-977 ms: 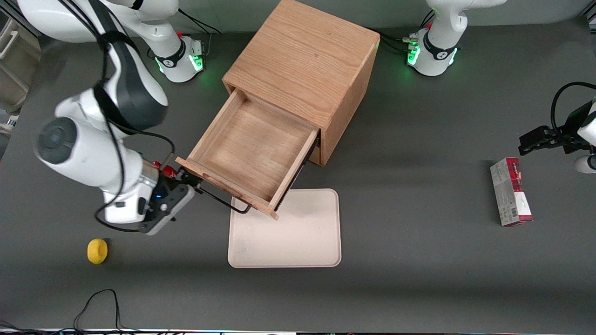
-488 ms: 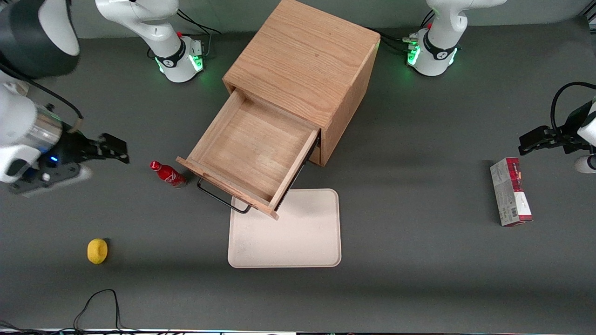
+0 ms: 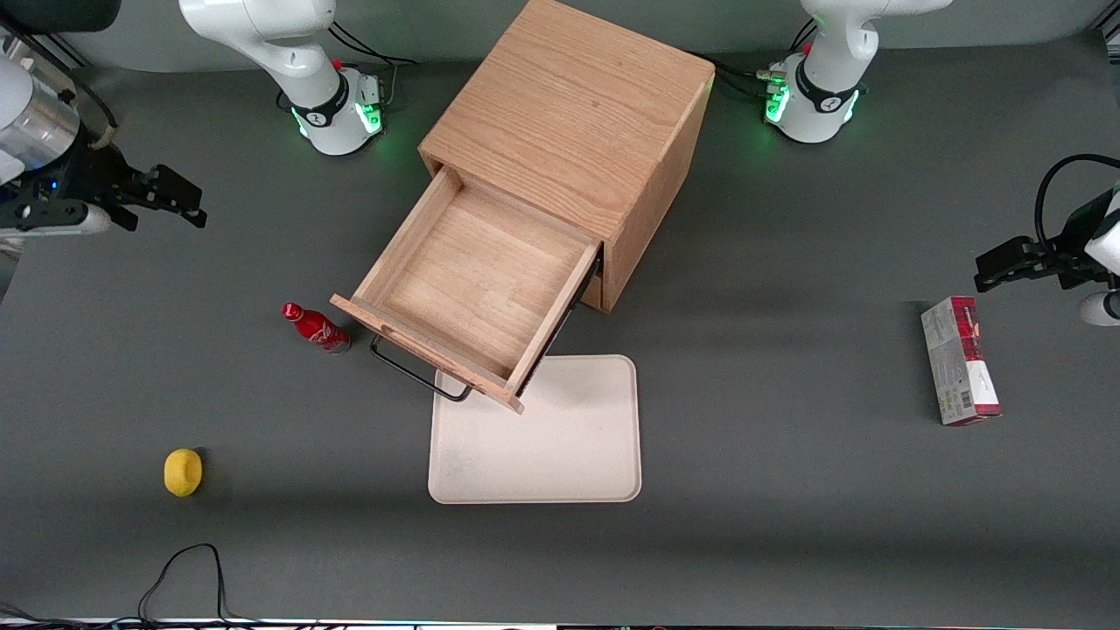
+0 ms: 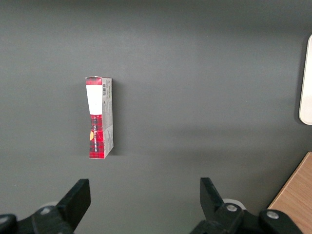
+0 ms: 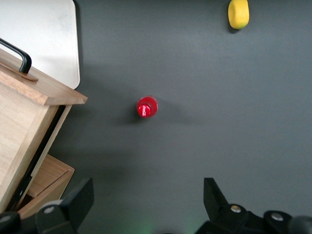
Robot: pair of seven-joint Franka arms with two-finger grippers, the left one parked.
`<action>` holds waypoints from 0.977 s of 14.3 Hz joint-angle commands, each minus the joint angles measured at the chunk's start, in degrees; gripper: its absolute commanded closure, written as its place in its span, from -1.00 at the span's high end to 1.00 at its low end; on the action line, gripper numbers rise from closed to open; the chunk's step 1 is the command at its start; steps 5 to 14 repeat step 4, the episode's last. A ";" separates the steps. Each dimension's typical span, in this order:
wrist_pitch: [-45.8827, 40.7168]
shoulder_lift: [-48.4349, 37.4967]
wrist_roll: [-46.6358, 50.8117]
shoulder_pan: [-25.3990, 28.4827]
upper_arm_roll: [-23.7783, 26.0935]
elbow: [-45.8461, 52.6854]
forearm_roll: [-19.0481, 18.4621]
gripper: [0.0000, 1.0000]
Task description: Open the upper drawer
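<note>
Fingers of your gripper are standing spread wide with nothing between them, hanging above bare table toward the working arm's end, well apart from the cabinet. On the front view's clock face the gripper is sitting near nine o'clock. You are looking at the oak cabinet near twelve, its upper drawer standing pulled far out, the box showing only bare wood, black bar handle facing the camera. Cream tray is lying nearer the camera, partly under the drawer front. Red bottle is standing just beside the drawer. Yellow lemon is lying around eight o'clock.
</note>
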 commanded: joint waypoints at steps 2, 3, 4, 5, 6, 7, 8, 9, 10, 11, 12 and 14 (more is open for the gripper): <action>-0.47 -0.86 1.35 0.51 -2.74 -0.53 0.29 1.00; -0.47 -0.51 1.35 0.51 -2.93 -0.09 0.38 1.00; -0.47 0.01 1.35 0.42 -2.93 0.43 0.38 1.00; -0.47 0.01 1.35 0.42 -2.93 0.43 0.38 1.00; -0.47 0.01 1.35 0.42 -2.93 0.43 0.38 1.00; -0.47 0.01 1.35 0.42 -2.93 0.43 0.38 1.00; -0.47 0.01 1.35 0.42 -2.93 0.43 0.38 1.00; -0.47 0.01 1.35 0.42 -2.93 0.43 0.38 1.00; -0.47 0.01 1.35 0.42 -2.93 0.43 0.38 1.00; -0.47 0.01 1.35 0.42 -2.93 0.43 0.38 1.00; -0.47 0.01 1.35 0.42 -2.93 0.43 0.38 1.00; -0.47 0.01 1.35 0.42 -2.93 0.43 0.38 1.00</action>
